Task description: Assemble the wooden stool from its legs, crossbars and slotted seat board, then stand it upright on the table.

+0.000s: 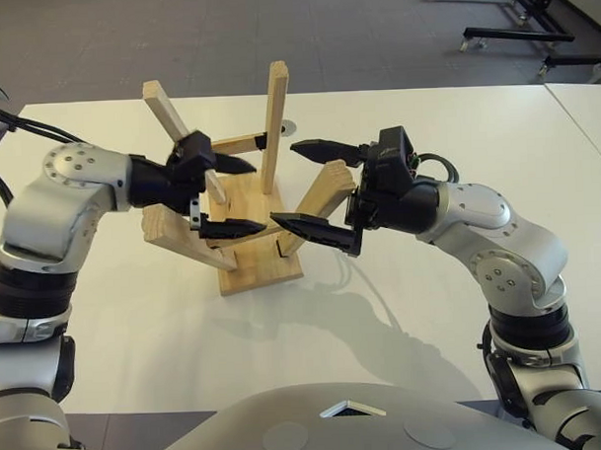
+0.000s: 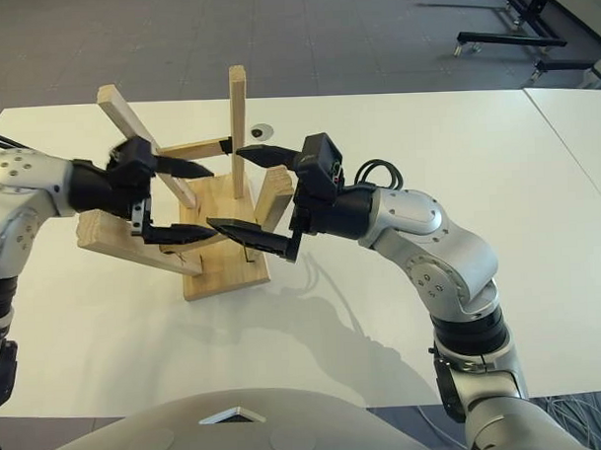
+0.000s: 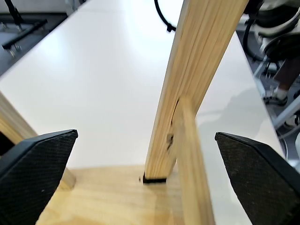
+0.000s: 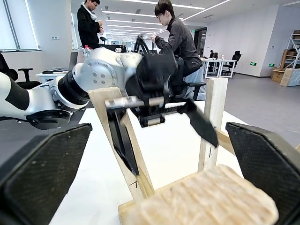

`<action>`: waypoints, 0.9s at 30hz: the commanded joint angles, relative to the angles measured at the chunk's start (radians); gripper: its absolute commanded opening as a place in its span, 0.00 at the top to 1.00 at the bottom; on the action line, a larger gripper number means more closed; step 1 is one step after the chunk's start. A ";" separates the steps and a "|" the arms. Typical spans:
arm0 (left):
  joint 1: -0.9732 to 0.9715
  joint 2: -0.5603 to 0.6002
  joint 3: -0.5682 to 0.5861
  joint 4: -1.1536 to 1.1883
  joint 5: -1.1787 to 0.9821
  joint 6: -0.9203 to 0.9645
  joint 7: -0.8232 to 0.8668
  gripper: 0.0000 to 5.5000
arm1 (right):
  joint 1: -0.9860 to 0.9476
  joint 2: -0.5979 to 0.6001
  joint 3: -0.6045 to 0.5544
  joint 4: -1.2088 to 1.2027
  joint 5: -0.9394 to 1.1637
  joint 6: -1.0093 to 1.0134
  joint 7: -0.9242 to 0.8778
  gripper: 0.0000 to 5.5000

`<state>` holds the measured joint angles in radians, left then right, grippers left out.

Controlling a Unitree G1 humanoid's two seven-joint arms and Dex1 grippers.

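Observation:
The slotted seat board [image 1: 267, 269] lies flat on the white table [image 1: 456, 141]. One leg [image 1: 275, 117] stands upright in it, and a second leg [image 1: 171, 116] leans to the left. A third piece [image 1: 324, 193] slants up on the right, and a fourth leg rises at the board's left. My left gripper [image 1: 257, 196] is open beside the leaning leg, its pads [image 3: 33, 173] short of the upright leg [image 3: 197, 70]. From the right, my open right gripper [image 1: 283, 182] straddles the slanted piece's end [image 4: 206, 197].
A small round grey fitting [image 1: 288, 127] sits in the tabletop behind the stool. A second table [image 1: 588, 106] adjoins at the right. Black wheeled frames [image 1: 511, 25] stand on the floor at the back right. Bare tabletop lies in front and to the right.

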<state>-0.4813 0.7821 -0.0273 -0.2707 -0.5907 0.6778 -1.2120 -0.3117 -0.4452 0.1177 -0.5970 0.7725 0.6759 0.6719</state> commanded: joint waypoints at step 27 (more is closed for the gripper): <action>0.170 -0.149 -0.057 -0.012 0.111 -0.196 0.223 0.02 | -0.041 -0.005 -0.007 0.072 0.005 -0.007 0.066 0.04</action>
<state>-0.2917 0.6282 -0.0704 -0.2967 -0.4946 0.4875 -0.9818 -0.3325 -0.4527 0.1080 -0.5211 0.7848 0.6707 0.7369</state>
